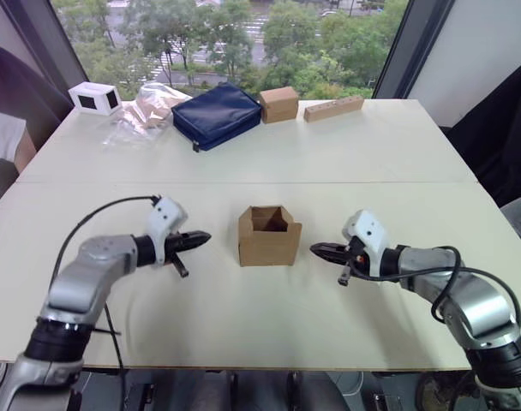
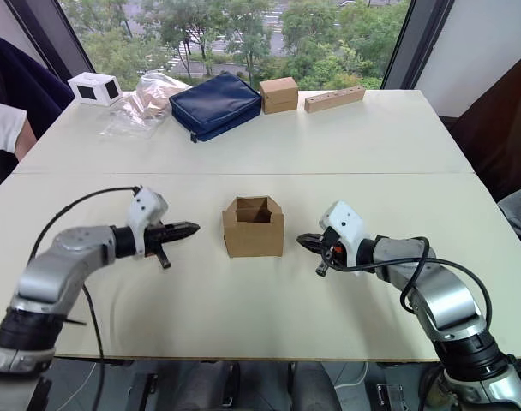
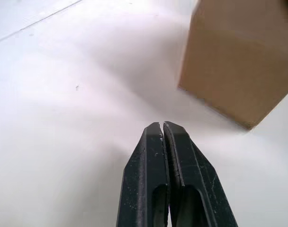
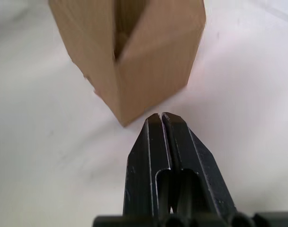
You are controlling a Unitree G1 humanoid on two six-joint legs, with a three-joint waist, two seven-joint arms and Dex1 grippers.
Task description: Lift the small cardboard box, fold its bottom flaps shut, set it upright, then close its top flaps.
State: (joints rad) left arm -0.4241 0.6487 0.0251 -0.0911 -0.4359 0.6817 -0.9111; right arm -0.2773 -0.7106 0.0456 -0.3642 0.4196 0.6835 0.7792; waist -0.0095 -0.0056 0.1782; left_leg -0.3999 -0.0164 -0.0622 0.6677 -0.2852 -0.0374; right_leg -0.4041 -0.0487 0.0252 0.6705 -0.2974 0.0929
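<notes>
The small cardboard box (image 1: 268,237) stands upright on the white table, mid-front, its top flaps raised and its inside showing. My left gripper (image 1: 200,237) is shut and empty, pointing at the box's left side from a short gap away. On the other side my right gripper (image 1: 320,250) is also shut and empty, its tip a short gap from the box's right wall. The left wrist view has the box (image 3: 241,61) just beyond the closed fingertips (image 3: 156,130). In the right wrist view a corner of the box (image 4: 130,56) sits close ahead of the closed fingertips (image 4: 170,119).
Along the table's far edge lie a white box (image 1: 95,98), a clear plastic bag (image 1: 145,111), a navy pouch (image 1: 216,115), a blockier cardboard cube (image 1: 279,104) and a long tan block (image 1: 333,108). A seam (image 1: 243,181) crosses the table behind the box.
</notes>
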